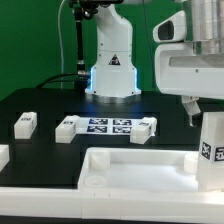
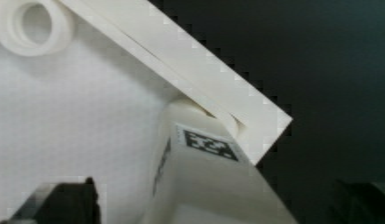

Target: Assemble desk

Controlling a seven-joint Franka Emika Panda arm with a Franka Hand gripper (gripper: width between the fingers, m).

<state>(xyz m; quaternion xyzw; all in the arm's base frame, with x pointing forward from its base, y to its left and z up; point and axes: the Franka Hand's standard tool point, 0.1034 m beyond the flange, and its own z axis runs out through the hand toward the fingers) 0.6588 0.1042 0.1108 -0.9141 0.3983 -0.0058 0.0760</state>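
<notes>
The tool (image 2: 207, 198) stands open: its dark fingers (image 2: 64, 200) sit wide apart on either side of a white square-section plastic leg (image 2: 210, 160) bearing a black-and-white tag, and neither appears to touch it. In the exterior view this leg (image 1: 211, 150) stands upright at about 4 o'clock, at the corner of the large white rimmed rectangular plastic panel (image 1: 130, 168), which lies flat on the black table (image 1: 45, 100) along the 6 o'clock edge. The wrist view shows a round corner socket (image 2: 29, 25) of the panel, empty.

Farther out, at 9 to 10 o'clock, loose white legs (image 1: 25, 123) lie on the table, with the marker board (image 1: 110, 125) near the centre.

The step in hand looks like fitting this leg to the panel's corner. How firmly it is seated cannot be told. The next move probably calls either for a fresh grip to turn the leg tight, or for a straight lift clear without knocking it before fetching another leg.
</notes>
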